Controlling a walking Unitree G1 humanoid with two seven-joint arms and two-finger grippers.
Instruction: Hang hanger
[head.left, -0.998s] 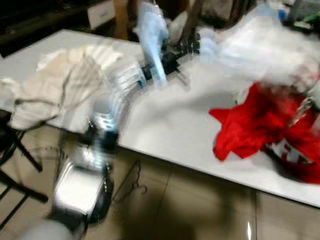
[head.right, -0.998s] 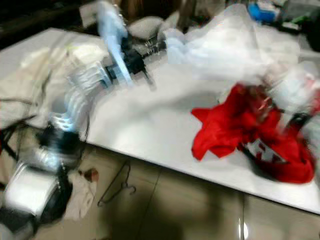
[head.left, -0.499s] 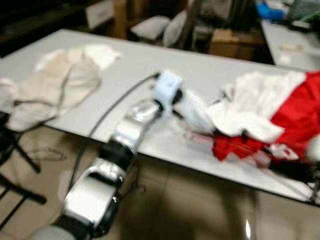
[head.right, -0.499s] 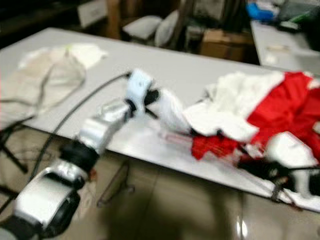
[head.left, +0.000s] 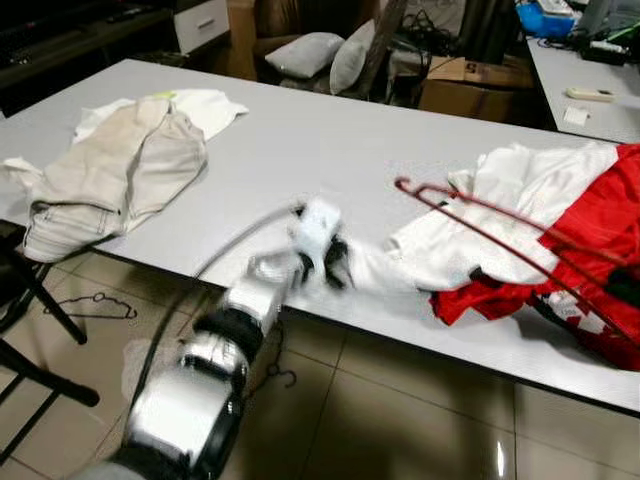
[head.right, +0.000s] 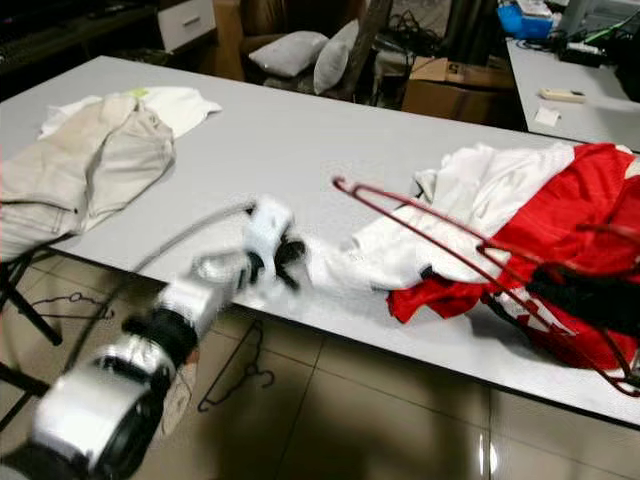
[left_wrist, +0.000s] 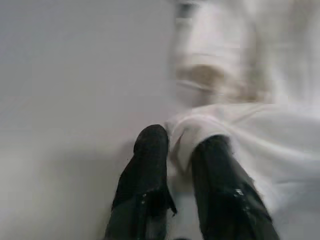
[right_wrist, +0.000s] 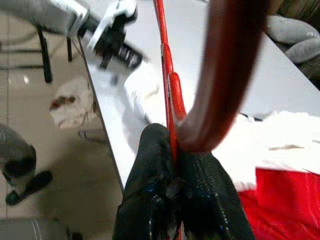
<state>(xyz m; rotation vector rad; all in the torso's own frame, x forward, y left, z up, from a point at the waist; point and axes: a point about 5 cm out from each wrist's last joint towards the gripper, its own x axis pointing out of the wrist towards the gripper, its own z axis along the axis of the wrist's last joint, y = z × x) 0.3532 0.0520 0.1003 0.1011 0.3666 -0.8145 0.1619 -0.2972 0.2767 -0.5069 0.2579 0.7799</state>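
The red hanger is held at about 3 o'clock over the grey tabletop, above the red-and-white garment, its hook pointing toward 10 o'clock. The right hand is pressed together, pinching the hanger's wire. The left hand, at the tabletop's near edge around 6 o'clock, is open at the garment's white sleeve. Beige trousers lie at 9 o'clock

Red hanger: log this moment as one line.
left gripper: open at white sleeve | right gripper: shut on red hanger | red-and-white shirt: on table
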